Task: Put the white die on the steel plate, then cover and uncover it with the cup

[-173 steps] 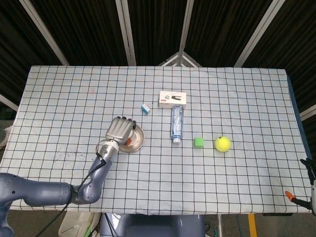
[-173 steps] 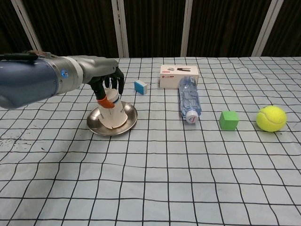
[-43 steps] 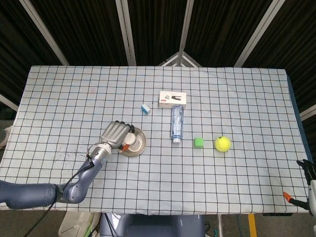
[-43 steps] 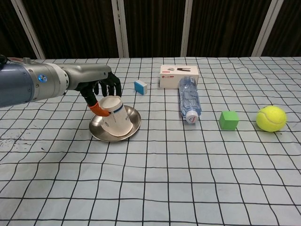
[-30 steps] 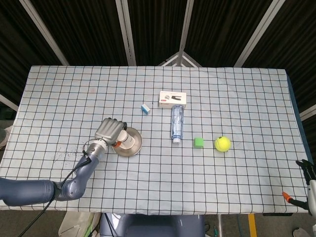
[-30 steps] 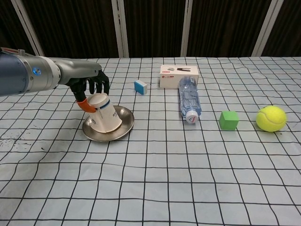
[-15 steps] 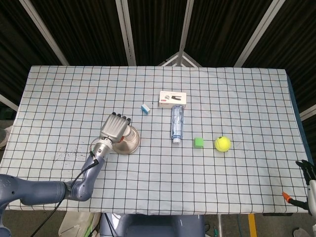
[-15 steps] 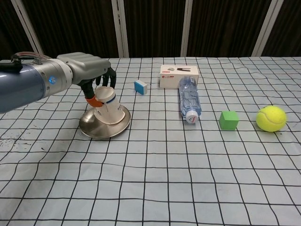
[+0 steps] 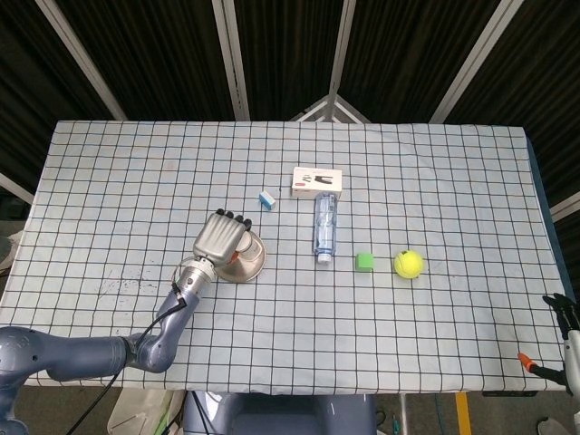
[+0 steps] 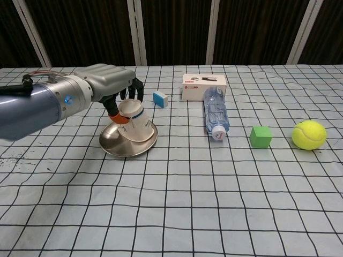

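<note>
A white paper cup (image 10: 137, 121) stands upside down and tilted on the steel plate (image 10: 119, 148), left of the table's middle. My left hand (image 10: 106, 85) grips the cup from the left, its fingers wrapped round the base. From overhead, the left hand (image 9: 220, 237) covers only the left part of the cup, and the right and front of the plate (image 9: 254, 264) show. The white die is hidden from both views. My right hand appears at the right edge of the overhead view.
A small blue and white block (image 10: 159, 98) lies behind the plate. To the right are a white box (image 10: 203, 86), a water bottle (image 10: 216, 112) lying on its side, a green cube (image 10: 260, 136) and a tennis ball (image 10: 309, 134).
Over the last second my left hand swung left and then back right with the cup held tilted. The plate slid along under it and now sits a little further right.
</note>
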`<action>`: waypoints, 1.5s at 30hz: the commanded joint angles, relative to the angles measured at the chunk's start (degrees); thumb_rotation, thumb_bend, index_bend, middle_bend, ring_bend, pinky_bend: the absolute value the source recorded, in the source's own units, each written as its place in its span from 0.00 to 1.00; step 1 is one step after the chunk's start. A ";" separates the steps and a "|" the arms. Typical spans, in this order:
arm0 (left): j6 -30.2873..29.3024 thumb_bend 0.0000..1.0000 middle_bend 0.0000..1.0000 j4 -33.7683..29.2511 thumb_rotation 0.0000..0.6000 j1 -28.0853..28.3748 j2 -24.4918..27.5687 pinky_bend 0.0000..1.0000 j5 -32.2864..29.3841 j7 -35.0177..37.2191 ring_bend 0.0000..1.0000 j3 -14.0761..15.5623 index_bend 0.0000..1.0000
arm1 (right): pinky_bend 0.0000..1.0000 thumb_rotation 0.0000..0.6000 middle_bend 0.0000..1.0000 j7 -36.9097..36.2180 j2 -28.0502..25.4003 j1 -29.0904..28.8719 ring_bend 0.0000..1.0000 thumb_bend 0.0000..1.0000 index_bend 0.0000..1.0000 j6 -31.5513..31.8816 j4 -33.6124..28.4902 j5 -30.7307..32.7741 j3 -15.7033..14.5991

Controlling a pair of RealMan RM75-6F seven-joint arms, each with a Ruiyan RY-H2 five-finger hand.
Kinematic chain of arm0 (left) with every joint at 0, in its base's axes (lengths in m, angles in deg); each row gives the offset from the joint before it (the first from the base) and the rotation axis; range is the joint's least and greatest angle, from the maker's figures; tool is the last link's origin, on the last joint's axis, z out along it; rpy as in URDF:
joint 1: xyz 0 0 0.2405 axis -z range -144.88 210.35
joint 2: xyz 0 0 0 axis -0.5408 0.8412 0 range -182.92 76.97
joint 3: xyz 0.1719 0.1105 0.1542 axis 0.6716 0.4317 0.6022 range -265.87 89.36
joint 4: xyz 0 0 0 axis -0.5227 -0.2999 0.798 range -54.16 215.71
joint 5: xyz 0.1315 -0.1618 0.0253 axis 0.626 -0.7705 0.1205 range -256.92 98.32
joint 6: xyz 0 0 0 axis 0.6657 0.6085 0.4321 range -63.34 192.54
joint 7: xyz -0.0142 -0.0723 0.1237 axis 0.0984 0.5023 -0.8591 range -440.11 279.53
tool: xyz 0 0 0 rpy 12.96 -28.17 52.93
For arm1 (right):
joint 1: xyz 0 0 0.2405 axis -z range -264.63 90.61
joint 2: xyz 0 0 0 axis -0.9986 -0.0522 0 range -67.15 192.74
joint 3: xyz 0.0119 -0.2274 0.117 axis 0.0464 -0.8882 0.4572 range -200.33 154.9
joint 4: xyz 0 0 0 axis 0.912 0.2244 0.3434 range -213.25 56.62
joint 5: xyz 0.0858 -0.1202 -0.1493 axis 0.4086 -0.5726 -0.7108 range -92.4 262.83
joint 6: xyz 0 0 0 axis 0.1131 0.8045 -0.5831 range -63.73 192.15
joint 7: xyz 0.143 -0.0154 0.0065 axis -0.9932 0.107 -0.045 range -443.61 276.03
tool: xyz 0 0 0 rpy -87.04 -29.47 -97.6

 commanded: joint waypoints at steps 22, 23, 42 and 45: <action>8.81 0.48 0.49 -11.68 1.00 0.67 11.68 0.30 -14.68 0.76 0.35 -1.40 0.54 | 0.02 1.00 0.12 1.07 0.34 -0.12 0.12 0.04 0.18 0.06 -0.33 -0.25 -0.15; 8.67 0.48 0.49 -11.91 1.00 0.88 11.87 0.30 -15.19 0.30 0.35 -1.29 0.54 | 0.02 1.00 0.12 1.08 0.35 -0.12 0.12 0.04 0.18 0.08 -0.33 -0.25 -0.15; -1.14 0.49 0.50 -6.40 1.00 3.13 6.77 0.32 -9.60 -3.35 0.35 0.19 0.56 | 0.02 1.00 0.12 0.98 0.44 -0.32 0.12 0.04 0.18 -0.65 -0.23 0.24 -0.21; -1.64 0.49 0.50 -3.80 1.00 2.62 4.84 0.32 -6.66 -2.88 0.35 1.29 0.56 | 0.02 1.00 0.12 0.97 0.47 -0.40 0.12 0.04 0.18 -0.80 -0.18 0.38 -0.17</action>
